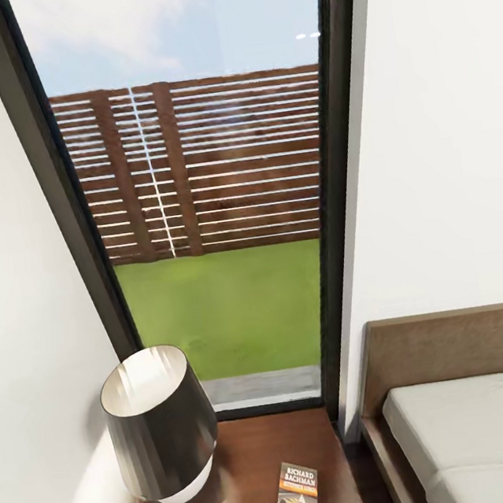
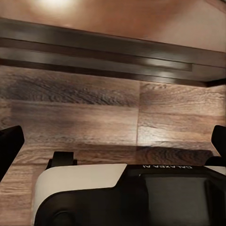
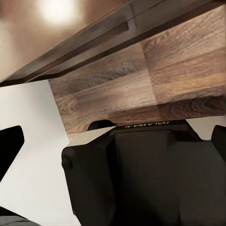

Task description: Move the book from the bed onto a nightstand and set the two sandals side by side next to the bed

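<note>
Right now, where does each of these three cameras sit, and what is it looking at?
Head view: from the robot's head, facing the window, with the lamp and book on the nightstand, beside the bed.
Left wrist view: near the left gripper, facing the wood-plank floor; dark fingers and robot base show.
Right wrist view: near the right gripper, facing the floor.
Both wrist views share floor and base.

My nightstand (image 1: 247, 462) stands below the window with the book (image 1: 296, 497) lying flat near its front edge and a dark-shaded lamp (image 1: 161, 424) standing at its left. Beside it on the right, the bed (image 1: 482, 431) carries a bare pale mattress.
</note>
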`<state>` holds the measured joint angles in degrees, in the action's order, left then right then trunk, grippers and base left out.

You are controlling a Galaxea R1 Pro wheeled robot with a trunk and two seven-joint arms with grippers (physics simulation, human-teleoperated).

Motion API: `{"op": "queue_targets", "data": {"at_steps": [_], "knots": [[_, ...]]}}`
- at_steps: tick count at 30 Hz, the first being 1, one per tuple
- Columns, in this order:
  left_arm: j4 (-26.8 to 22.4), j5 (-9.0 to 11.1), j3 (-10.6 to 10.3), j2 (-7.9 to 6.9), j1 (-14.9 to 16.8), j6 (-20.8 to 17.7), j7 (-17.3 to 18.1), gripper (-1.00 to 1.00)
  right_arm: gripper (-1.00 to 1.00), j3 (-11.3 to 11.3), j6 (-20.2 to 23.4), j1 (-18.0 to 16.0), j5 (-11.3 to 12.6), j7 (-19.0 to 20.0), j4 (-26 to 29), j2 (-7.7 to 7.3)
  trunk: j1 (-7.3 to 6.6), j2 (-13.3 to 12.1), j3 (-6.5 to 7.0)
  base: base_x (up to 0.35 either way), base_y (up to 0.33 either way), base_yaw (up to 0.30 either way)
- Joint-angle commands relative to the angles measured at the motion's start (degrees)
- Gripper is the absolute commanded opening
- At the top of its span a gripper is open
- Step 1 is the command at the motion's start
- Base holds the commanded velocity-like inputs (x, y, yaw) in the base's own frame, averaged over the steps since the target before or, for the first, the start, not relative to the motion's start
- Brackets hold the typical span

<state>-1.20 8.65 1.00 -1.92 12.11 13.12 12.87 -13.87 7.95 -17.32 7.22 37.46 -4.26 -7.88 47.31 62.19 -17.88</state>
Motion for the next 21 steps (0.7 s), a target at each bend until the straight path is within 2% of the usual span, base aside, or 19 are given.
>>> {"op": "queue_targets", "data": {"at_steps": [1,21], "knots": [[0.07,0.51,0.06,-0.01,0.04,0.07,0.4,1.0,1.0,-0.2,0.51,-0.01,0.61,0.17,-0.08,-0.03,0.0,0.04,-0.07,0.0,0.0,0.0],[0.05,0.36,0.04,0.17,0.02,-0.03,0.31,1.0,1.0,-0.19,0.53,0.09,0.69,0.25,-0.22,-0.02,0.0,0.04,-0.07,0.0,0.0,0.0]]}}
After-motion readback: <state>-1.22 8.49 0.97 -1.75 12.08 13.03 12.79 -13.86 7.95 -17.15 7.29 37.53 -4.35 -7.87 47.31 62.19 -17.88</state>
